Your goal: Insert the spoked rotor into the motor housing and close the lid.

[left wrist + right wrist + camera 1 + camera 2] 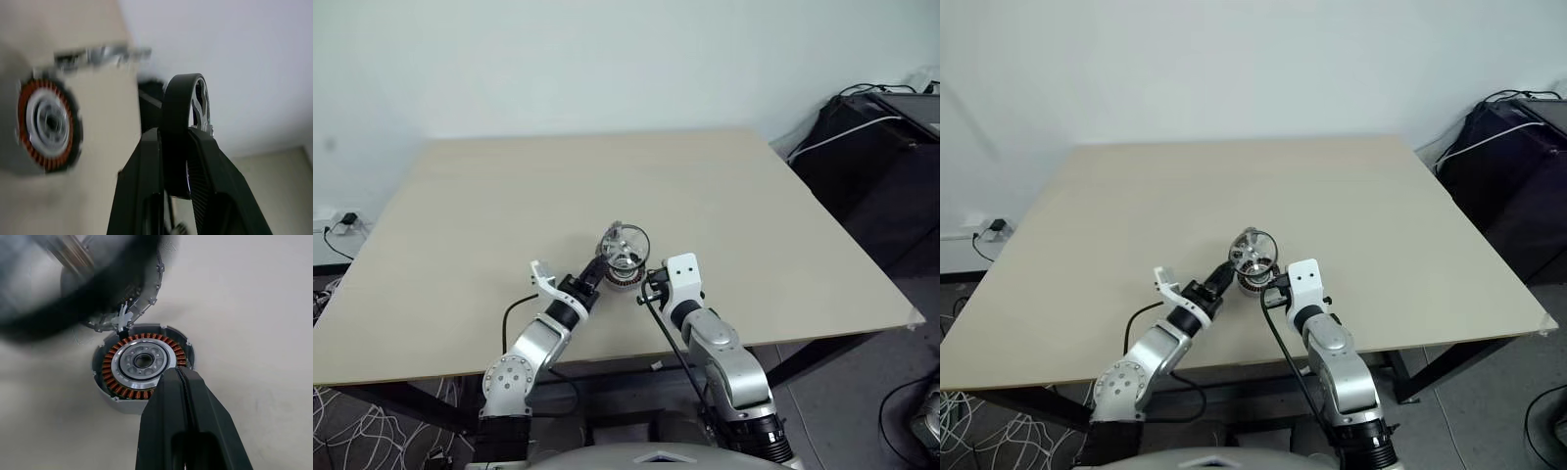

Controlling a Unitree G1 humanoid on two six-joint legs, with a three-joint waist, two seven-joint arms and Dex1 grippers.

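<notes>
Left gripper (175, 147) clamped on the spoked rotor (183, 122), rim pinched between narrowly parted fingers, held just above the motor housing (142, 363). Right gripper (179, 377) fully shut, empty, tips at the housing's edge. Housing resting on a beige table (489, 206); white wall beyond. Lid hard to make out.
</notes>
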